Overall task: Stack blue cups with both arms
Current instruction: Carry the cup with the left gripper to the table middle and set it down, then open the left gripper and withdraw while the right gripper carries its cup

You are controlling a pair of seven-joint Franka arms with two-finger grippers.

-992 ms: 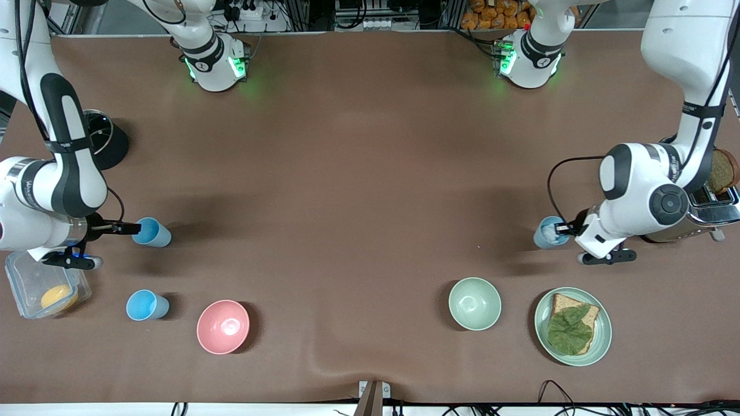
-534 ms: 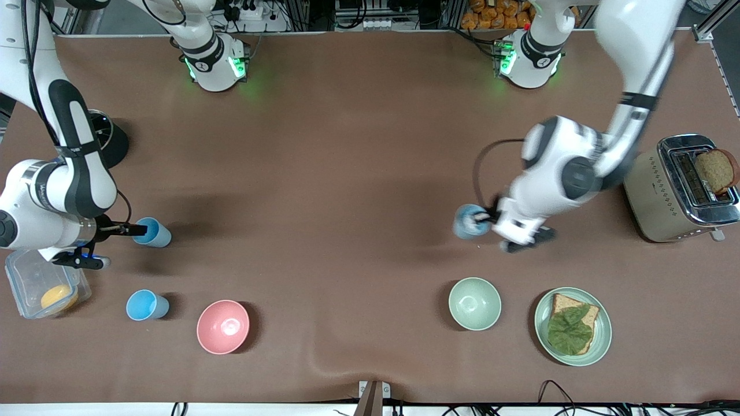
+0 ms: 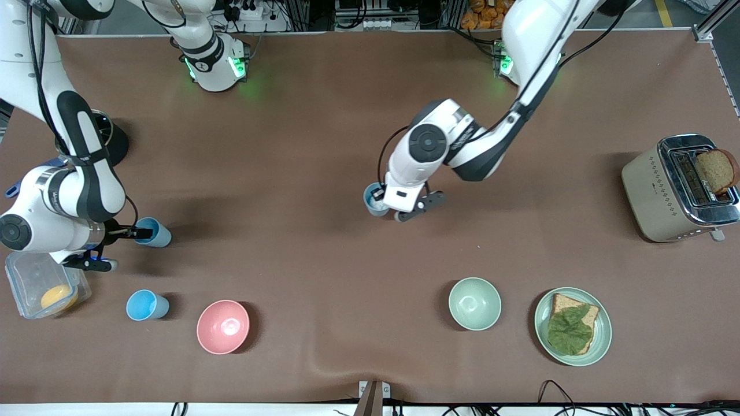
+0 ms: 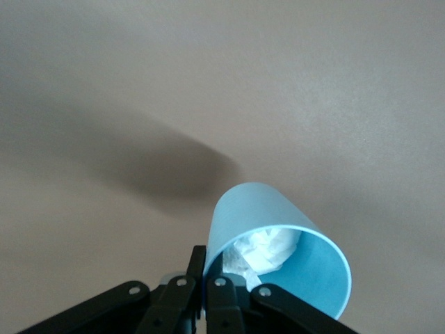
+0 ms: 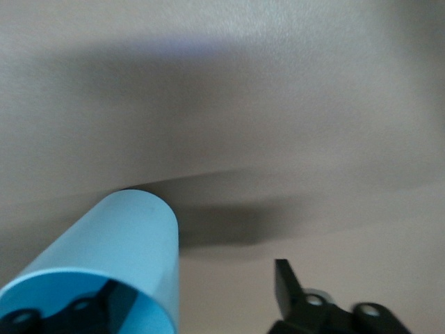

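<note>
My left gripper [image 3: 383, 203] is shut on the rim of a grey-blue cup [image 3: 372, 199] and holds it over the middle of the table. In the left wrist view the fingers [image 4: 197, 266] pinch the cup [image 4: 278, 243] wall, and crumpled white paper lies inside. My right gripper [image 3: 139, 233] is open at a sky-blue cup [image 3: 158, 233] toward the right arm's end. In the right wrist view one finger is inside that cup [image 5: 125, 243] and the other finger [image 5: 285, 278] is well outside. A second sky-blue cup [image 3: 147, 305] stands nearer the camera.
A pink bowl [image 3: 223, 326] stands beside the second cup. A pale green bowl [image 3: 474, 303] and a plate [image 3: 601, 341] with bread and a leaf lie near the front. A toaster [image 3: 665, 190] stands at the left arm's end, and a clear container [image 3: 23, 277] at the right arm's end.
My left arm has carried the grey-blue cup from beside the toaster to over the table's middle. My right gripper has come down to its cup, which has not moved.
</note>
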